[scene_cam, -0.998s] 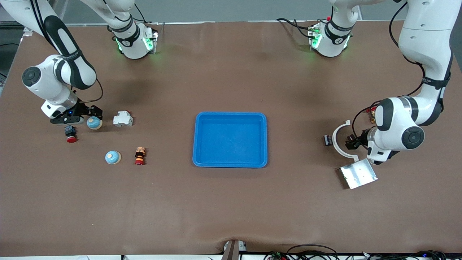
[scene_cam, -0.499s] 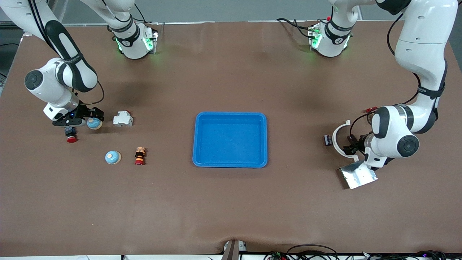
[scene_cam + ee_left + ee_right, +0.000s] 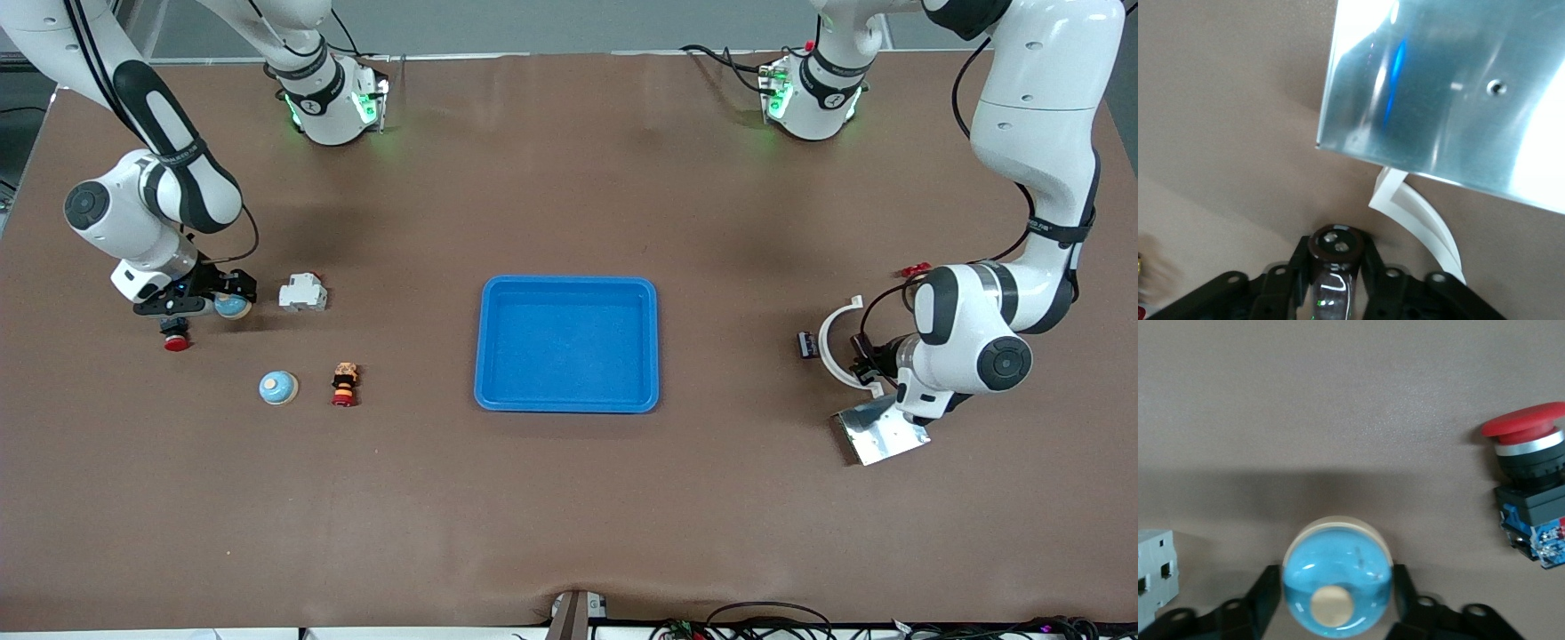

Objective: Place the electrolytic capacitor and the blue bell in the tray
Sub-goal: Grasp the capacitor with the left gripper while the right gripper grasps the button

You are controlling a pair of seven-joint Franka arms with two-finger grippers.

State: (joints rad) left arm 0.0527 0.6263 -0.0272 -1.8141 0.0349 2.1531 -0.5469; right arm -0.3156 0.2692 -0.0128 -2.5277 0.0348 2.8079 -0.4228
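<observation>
Left tool (image 3: 1333, 280) clamps the dark cylindrical capacitor (image 3: 1334, 248); right tool (image 3: 1337, 603) is closing around the blue dome bell (image 3: 1337, 577); shallow bright-blue plastic tray (image 3: 566, 286) holds nothing yet.

Matt brown table covering (image 3: 569, 498), smooth with faint creases. Between the left gripper's (image 3: 1335, 270) matt black plastic fingers (image 3: 1368, 267) sits a glossy dark capacitor (image 3: 1333, 263) with a shiny end cap. Just over from it lies a bright, mirror-like metal plate (image 3: 1445, 87) and a smooth white plastic arc (image 3: 1421, 217). The right gripper's (image 3: 1337, 597) black fingers (image 3: 1265, 597) flank a glossy pale-blue bell (image 3: 1337, 583). Beside it, a shiny red plastic push button (image 3: 1531, 480) and a matt grey-white plastic block (image 3: 1155, 570). The tray (image 3: 567, 404) looks smooth blue plastic.
</observation>
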